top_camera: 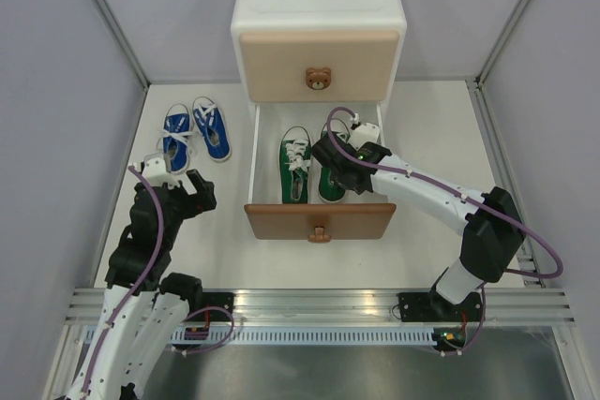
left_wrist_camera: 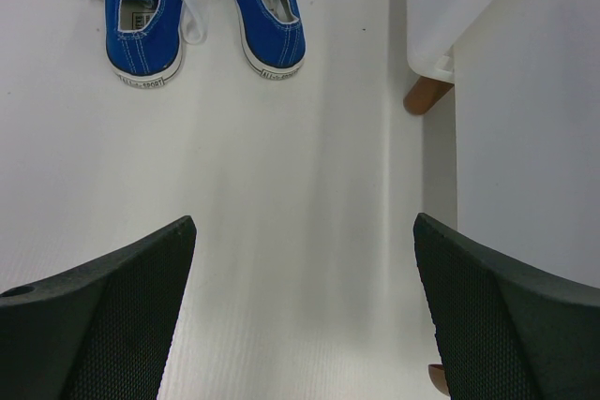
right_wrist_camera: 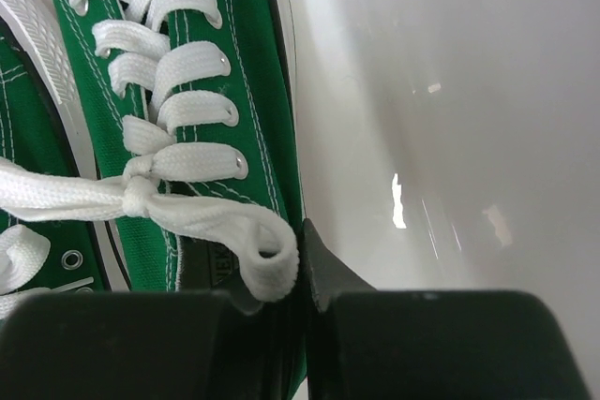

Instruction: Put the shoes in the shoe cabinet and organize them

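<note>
The right pincer was clenched on the canvas side wall of the right green lace-up sneaker, set beside its green mate inside the open brown lower drawer, presumably to keep the pair aligned. The left pincer was held released above the white table, with the blue canvas pair lying ahead.

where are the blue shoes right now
In the top view, the blue shoes sit side by side on the table, left of the open lower drawer, just beyond the left gripper.

Bright even light; soft shadows; slight glare
</note>
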Motion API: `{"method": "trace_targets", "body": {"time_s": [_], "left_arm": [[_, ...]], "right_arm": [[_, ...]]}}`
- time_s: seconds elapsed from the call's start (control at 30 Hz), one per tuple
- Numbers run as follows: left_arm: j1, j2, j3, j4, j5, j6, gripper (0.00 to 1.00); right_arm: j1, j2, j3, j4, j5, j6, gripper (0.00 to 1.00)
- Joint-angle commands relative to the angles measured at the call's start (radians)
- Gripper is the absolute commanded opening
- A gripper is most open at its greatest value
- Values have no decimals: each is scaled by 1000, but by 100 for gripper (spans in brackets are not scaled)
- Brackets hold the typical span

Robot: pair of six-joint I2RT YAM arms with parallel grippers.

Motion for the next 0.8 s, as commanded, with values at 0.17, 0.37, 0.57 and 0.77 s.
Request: {"method": "trace_targets", "body": {"time_s": [0.17,0.37,0.57,0.77], "left_arm": [[-4,-2,2,29,-24,8,100],[-4,-8,2,29,-23,8,100],[-4,-5,2,29,-23,8,100],[-4,-4,2,27,-24,8,100]], "right_arm": [[5,-28,8,59,56,35,11],[5,-28,10,34,72,41,11],[5,-45,14,2,90,44,10],[8,-65,13,-24,124,47,10]]}}
